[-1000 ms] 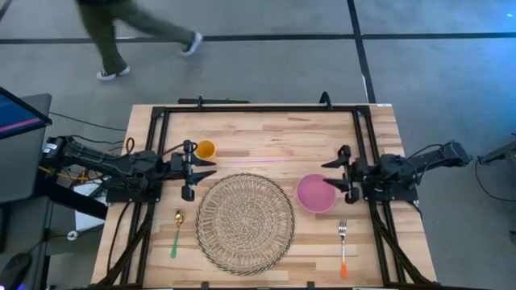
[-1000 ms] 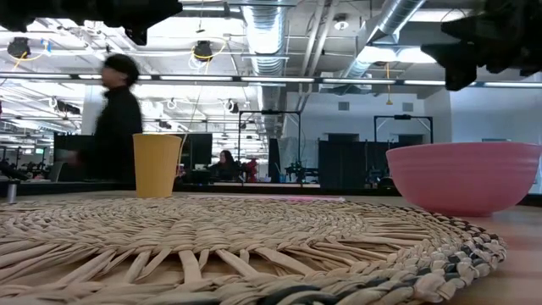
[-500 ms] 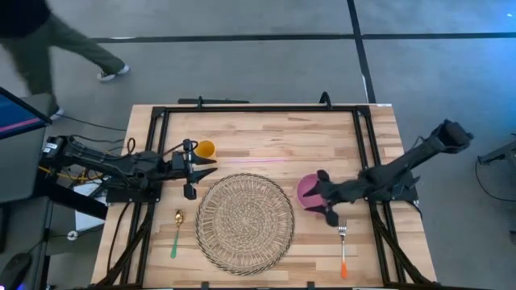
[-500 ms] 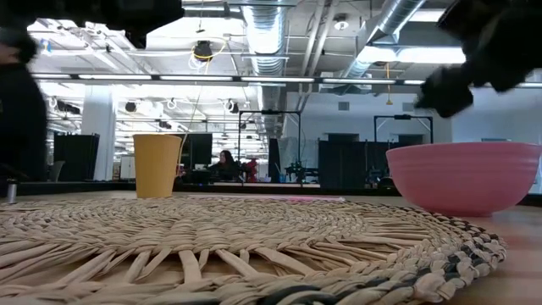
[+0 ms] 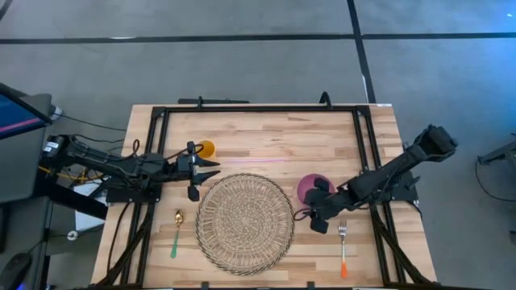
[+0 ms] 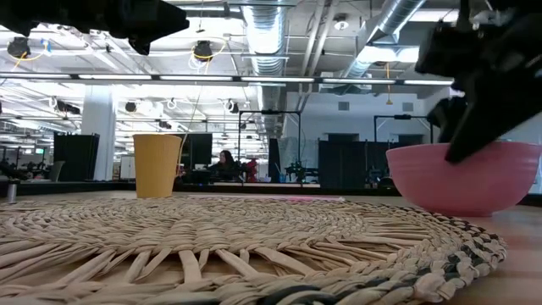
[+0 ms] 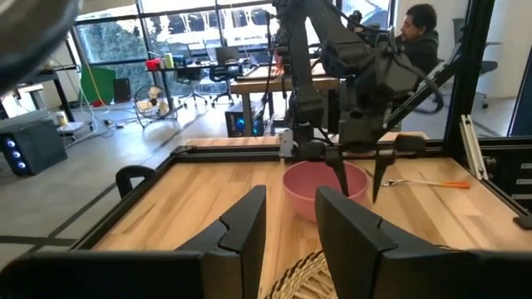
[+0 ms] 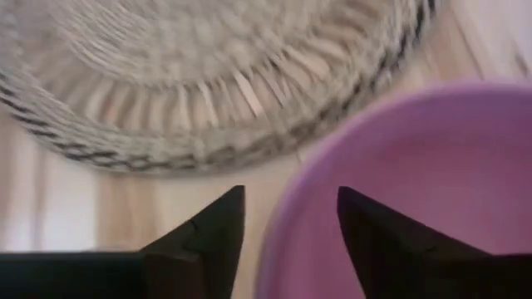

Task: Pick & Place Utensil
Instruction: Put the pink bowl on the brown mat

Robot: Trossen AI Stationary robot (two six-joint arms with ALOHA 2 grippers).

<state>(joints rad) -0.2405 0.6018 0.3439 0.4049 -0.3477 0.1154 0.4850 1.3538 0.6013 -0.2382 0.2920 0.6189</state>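
A fork with an orange handle (image 5: pixel 342 246) lies flat near the table's near right edge. A gold spoon with a green handle (image 5: pixel 176 232) lies flat at the near left. The pink bowl (image 5: pixel 306 188) stands beside the round woven placemat (image 5: pixel 244 223). My right gripper (image 5: pixel 317 213) is open and tipped down over the bowl's near-left rim (image 8: pixel 291 178). One finger is outside the rim and one is over the inside, and no touch shows. My left gripper (image 5: pixel 203 169) is open and waits at the placemat's far left, next to the yellow cup (image 5: pixel 206 149).
The yellow cup (image 6: pixel 157 165) stands upright on the far left of the table. A black frame (image 5: pixel 258 107) runs around the table's edges. Bare wood lies between the bowl and the fork (image 7: pixel 424 183) and along the far side.
My right gripper has swung from the right edge toward the table's left and near side, tipping down over the pink bowl's near-left rim. The bowl, fork and spoon have stayed put. A person walking beyond the far edge has left the view.
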